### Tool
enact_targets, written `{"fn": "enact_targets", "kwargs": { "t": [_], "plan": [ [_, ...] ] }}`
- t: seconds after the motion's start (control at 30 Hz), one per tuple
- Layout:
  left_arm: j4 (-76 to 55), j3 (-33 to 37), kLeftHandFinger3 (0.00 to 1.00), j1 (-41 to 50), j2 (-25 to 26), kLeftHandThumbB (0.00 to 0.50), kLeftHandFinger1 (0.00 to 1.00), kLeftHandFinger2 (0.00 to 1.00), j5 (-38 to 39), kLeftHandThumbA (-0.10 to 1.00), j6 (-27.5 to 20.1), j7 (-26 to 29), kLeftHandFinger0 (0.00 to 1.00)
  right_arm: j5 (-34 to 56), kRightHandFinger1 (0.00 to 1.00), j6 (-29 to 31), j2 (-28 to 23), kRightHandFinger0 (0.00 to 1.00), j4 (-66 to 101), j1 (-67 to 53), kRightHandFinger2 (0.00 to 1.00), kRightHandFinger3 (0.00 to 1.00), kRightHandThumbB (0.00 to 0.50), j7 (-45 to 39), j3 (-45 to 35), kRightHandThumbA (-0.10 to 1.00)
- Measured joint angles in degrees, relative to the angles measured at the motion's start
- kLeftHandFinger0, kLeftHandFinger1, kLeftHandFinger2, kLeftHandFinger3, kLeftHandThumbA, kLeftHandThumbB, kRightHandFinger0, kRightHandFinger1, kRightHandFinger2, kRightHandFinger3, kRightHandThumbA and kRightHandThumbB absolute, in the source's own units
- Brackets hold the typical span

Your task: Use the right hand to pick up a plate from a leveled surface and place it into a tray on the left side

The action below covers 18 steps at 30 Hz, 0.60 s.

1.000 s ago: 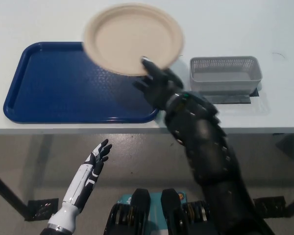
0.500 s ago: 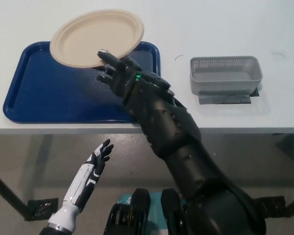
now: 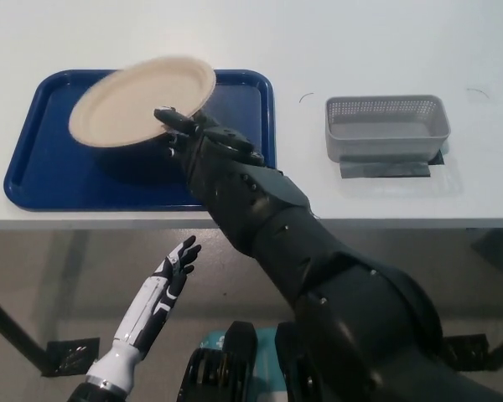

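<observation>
Left hand (image 3: 174, 270) idles below table edge at 7 o'clock, fingers spread, holding nothing. Right hand (image 3: 187, 134) grips the plate (image 3: 141, 100) by its near rim at 4 o'clock. Over the last sec the plate has swung leftward from above the tray's right edge and dropped; it's now tilted over mid-tray (image 3: 42, 172), casting shadow, prob not yet down. Basket (image 3: 384, 126) at 2 o'clock untouched. Judgement: lower, then release.
</observation>
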<state>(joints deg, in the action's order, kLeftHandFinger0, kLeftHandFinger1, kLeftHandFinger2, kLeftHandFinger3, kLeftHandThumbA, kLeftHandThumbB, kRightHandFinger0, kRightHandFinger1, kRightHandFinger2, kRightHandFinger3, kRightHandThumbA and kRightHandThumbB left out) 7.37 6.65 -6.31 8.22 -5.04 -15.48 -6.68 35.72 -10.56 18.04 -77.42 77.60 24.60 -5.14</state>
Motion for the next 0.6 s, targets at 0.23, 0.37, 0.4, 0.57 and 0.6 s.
{"fn": "enact_targets", "kwargs": {
  "t": [0.23, 0.37, 0.4, 0.57, 0.6],
  "plan": [
    [-0.5, 0.0, 1.0, -0.4, 0.0, 0.237, 1.0, 1.0, 0.0, 1.0, 0.9, -0.4, 1.0, -2.0, 1.0, 1.0, -0.2, 0.69, -2.8, 0.5, 1.0, 1.0, 0.327, -2.1, -2.5, 0.62],
    [-0.7, 0.0, 1.0, -0.6, 0.0, 0.238, 1.0, 1.0, 0.0, 1.0, 1.5, -0.6, 1.0, -3.2, 1.0, -0.1, -1.0, 1.0, -3.2, 0.5, 1.0, 1.0, 0.399, -5.8, -2.6, 1.0],
    [-0.7, 0.0, 1.0, -0.6, 0.0, 0.239, 1.0, 1.0, 0.0, 1.0, 1.5, -0.7, 1.0, -3.4, 1.0, -0.4, -1.3, 1.0, -3.2, 0.6, 1.0, 1.0, 0.407, -6.6, -2.6, 1.0],
    [-0.7, 0.1, 1.0, -0.6, 0.0, 0.257, 1.0, 1.0, 0.0, 1.0, 1.8, -1.2, 1.0, -6.6, 1.0, -2.5, -3.0, 1.0, -3.3, 1.5, 1.0, 1.0, 0.461, -11.8, 0.1, 1.0],
    [-0.7, 0.1, 1.0, -0.6, 0.0, 0.247, 1.0, 1.0, 0.0, 1.0, 1.8, -1.2, 1.0, -7.2, 1.0, -2.8, -3.2, 1.0, -3.3, 2.0, 1.0, 1.0, 0.463, -12.6, 0.5, 1.0]
  ]
}}
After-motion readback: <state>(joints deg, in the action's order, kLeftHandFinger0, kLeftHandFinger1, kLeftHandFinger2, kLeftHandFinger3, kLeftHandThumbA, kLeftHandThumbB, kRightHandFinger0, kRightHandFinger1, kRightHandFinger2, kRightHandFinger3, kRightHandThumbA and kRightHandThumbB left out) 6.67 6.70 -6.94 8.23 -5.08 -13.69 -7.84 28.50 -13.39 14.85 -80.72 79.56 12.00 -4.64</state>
